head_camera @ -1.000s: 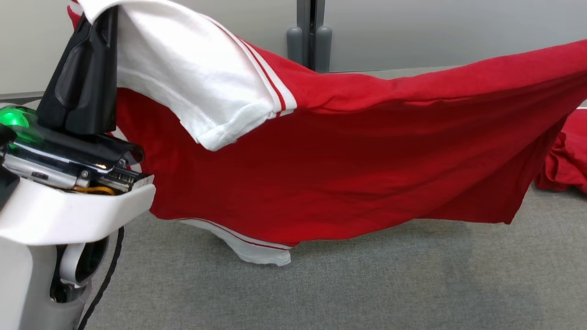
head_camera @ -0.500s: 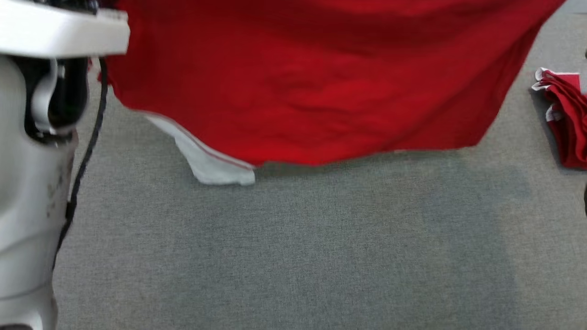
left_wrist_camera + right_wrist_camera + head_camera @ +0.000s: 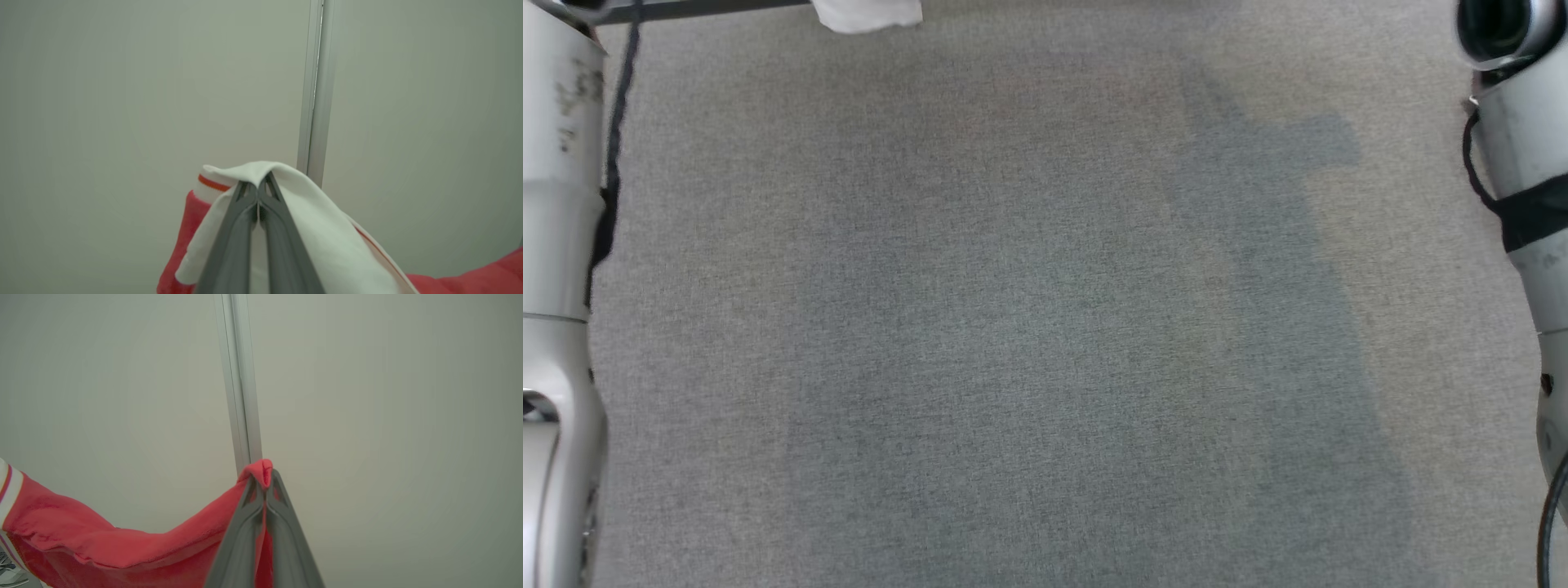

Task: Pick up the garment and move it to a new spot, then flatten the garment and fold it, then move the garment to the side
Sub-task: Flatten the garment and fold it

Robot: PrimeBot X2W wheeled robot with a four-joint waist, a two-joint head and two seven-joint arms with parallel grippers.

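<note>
The garment is a red shirt with white, red-striped sleeves. In the left wrist view my left gripper [image 3: 258, 185] is shut on a fold of a white sleeve of the garment [image 3: 327, 245], held up in front of a pale wall. In the right wrist view my right gripper [image 3: 264, 482] is shut on a bunched red edge of the garment [image 3: 122, 543], which sags away to the left. In the head view a white tip of the garment [image 3: 866, 15] hangs at the top edge over the grey carpet.
The grey carpet [image 3: 1013, 327] spreads across the head view, with my pale left forearm [image 3: 556, 245] at the left edge and my right forearm [image 3: 1527, 188] at the right edge. A metal strip [image 3: 316, 90] runs up the wall panels.
The head camera has tilted down, so the red cloth has slid out of the top of the picture, and the red pile at the right is hidden behind my right forearm. Both grips still hold.
</note>
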